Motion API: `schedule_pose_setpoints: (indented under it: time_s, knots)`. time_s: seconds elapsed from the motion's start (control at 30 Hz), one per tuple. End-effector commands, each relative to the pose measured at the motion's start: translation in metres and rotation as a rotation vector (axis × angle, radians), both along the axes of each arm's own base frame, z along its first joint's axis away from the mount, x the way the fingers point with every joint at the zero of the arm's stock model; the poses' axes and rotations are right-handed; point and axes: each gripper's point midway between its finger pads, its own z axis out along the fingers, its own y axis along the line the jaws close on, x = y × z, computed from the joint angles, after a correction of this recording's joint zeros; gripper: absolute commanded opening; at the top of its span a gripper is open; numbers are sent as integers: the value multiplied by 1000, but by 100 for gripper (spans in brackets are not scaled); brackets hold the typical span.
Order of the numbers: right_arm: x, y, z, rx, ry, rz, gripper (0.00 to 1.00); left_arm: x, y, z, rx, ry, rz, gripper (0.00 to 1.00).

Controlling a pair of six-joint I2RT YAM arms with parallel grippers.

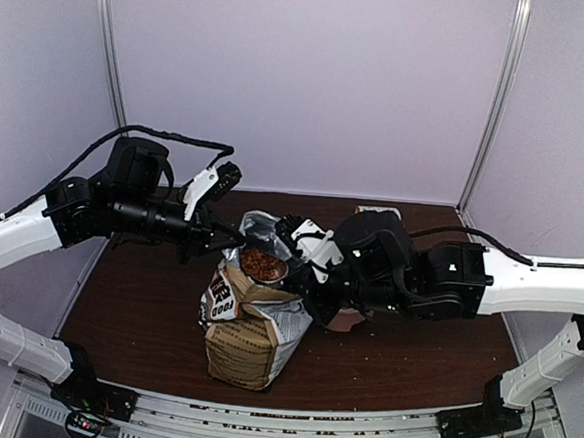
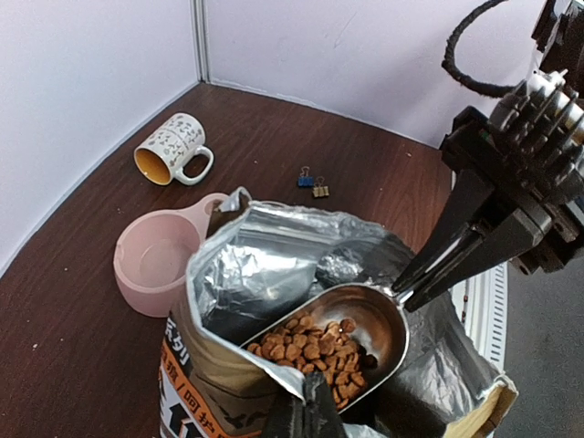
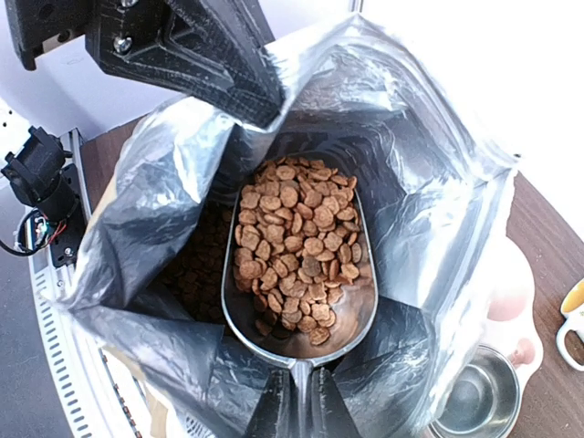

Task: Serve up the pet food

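Pale walls close in a dark wooden bench (image 1: 125,308). On it stands the foil-lined dog-food bag (image 1: 248,341), its mouth open, and my left claw (image 2: 315,392) is pinched shut on its rim. My right claw (image 3: 297,406) is clamped on the handle of a metal scoop (image 3: 360,310) inside the bag. The pet food (image 3: 297,228), small reddish-brown discs, is heaped in the scoop. Only my left wrist view shows two binder clips (image 2: 312,182). Only my right wrist view shows the steel dish (image 3: 474,401).

We see a dark brown table (image 1: 146,299) with a bag (image 1: 248,341) standing on it, a pink bowl (image 2: 160,265) just beside the bag, and a mug (image 2: 172,148) and two binder clips (image 2: 313,182) beyond.
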Motion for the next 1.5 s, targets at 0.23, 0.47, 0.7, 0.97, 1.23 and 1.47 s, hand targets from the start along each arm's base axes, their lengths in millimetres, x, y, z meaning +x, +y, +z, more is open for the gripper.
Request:
schedule_pose_setpoints:
  time_s: [0.23, 0.47, 0.7, 0.97, 1.23, 1.47]
  knots:
    - [-12, -5, 47, 61, -84, 102, 0, 6, 14, 31, -29, -158, 33, 0]
    - [-5, -15, 60, 69, -98, 42, 0, 5, 16, 33, -29, -175, 29, 0]
    - [1, -25, 63, 91, -95, -19, 0, 4, 16, 31, -26, -175, 26, 0]
    - [-4, -29, 66, 187, -102, -8, 0, 10, 17, 32, -25, -175, 63, 0]
    - [-8, -27, 59, 232, -124, 22, 0, 15, 20, 33, -29, -176, 93, 0]
    - [-10, -37, 66, 259, -139, 19, 0, 26, 30, 37, -28, -193, 163, 0]
